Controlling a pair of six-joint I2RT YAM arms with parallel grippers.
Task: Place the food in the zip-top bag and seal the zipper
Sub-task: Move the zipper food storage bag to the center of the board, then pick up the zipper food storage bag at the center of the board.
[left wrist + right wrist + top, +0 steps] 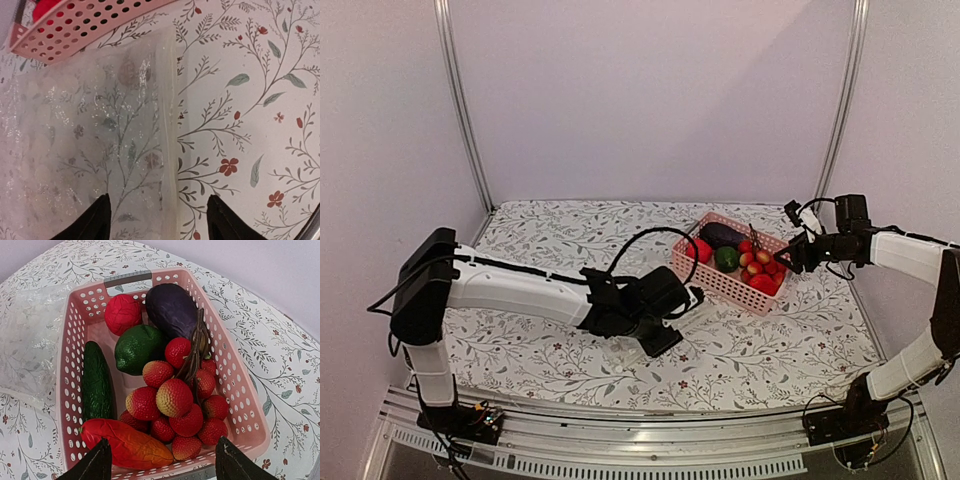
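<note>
You had hardly begun: none of the food had reached the zip-top bag, which lay flat and empty on the desk just beside the pink basket. Its zipper ran along the edge nearest the bare cloth. I could not tell whether the mouth was parted or pressed shut.

Your left pincer hung low over that edge, released, its fingers well apart on either side of the zipper strip and grasping nothing. Your right pincer hovered above the near end of the basket, also released and empty.

All the food sat inside the basket: the eggplant at the far end, a red round fruit beside it, the green round piece in front of both, and the cluster of small red tomatoes heaped in the middle. A dark green cucumber lay along one wall and an orange-red piece across the near end.

So every step remained, by my reading: opening the mouth, carrying each piece over, then sealing.

Watch the cluster's brown stem, which rested against the eggplant and might drag it. The basket's walls and tight packing left little room for fingers, and the limp bag would need holding open.
</note>
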